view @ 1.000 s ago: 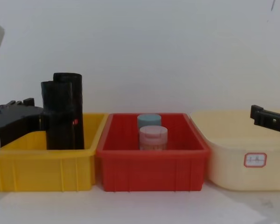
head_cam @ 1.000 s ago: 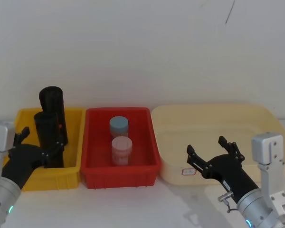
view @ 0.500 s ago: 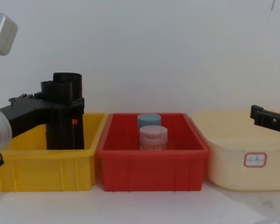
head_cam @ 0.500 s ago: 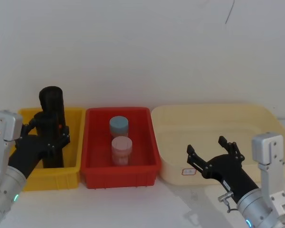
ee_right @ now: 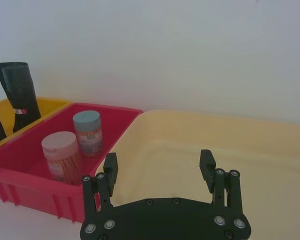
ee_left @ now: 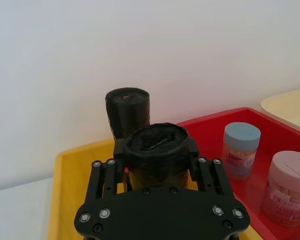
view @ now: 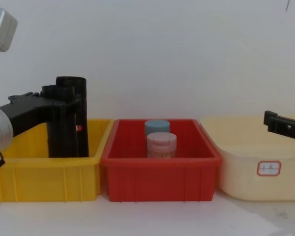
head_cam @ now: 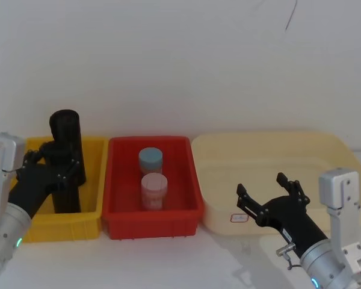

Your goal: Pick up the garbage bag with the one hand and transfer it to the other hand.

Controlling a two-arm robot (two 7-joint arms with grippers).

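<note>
At frame left the left claw is closing around the garbage bag near its top, a roll likely stiff, light, slick; lower right, the right claw gapes wide.

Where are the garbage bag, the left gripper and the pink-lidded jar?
garbage bag [head_cam: 66, 198], head view, lower body.
left gripper [ee_left: 156, 149], left wrist view, midway between fingertips.
pink-lidded jar [head_cam: 154, 181], head view, lid.

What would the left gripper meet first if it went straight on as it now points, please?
Closing around the garbage bag, the left gripper would likely push it into the second black roll just behind; their gap is unclear. The right gripper hovers open over the cream tub.
</note>
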